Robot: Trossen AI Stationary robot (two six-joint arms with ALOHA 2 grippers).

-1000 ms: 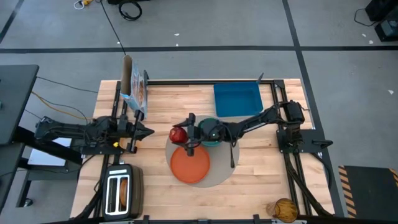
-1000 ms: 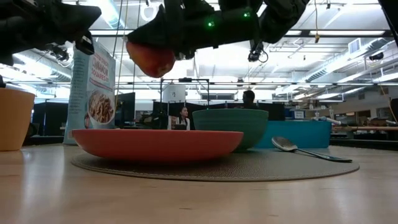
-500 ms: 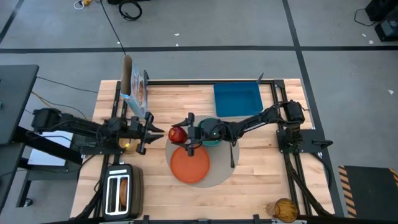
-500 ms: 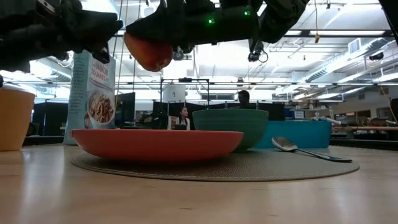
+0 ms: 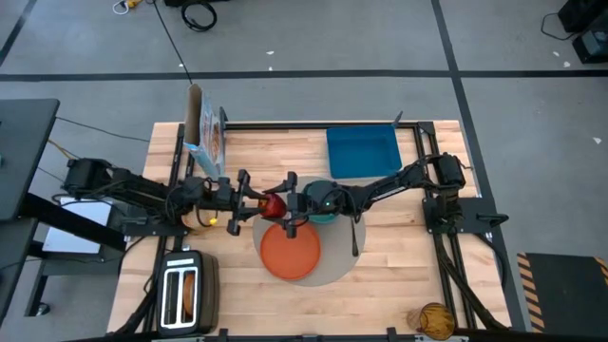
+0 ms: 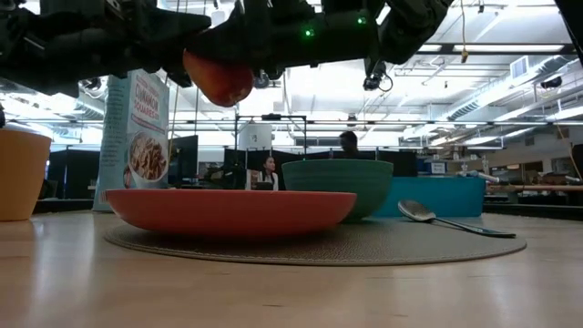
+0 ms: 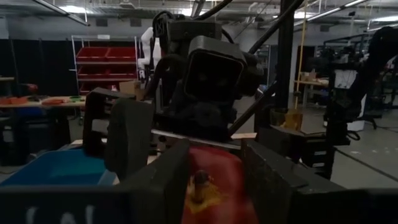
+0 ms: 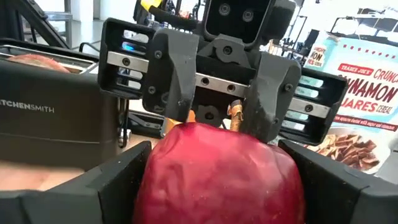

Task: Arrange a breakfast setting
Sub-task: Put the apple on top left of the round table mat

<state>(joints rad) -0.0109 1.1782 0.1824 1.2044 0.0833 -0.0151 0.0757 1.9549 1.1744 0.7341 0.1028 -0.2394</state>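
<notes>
Red round apple (image 5: 273, 203) hangs over the orange plate's (image 5: 290, 252) eleven o'clock edge, stem toward the left gripper (image 5: 249, 200), whose open fingers straddle it; right gripper (image 5: 290, 202) holds it.

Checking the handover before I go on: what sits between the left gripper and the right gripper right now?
Only the red apple, held above the orange plate. The right gripper clamps it; the left gripper has open fingers around its stem end. The high and both wrist views show it.
</notes>
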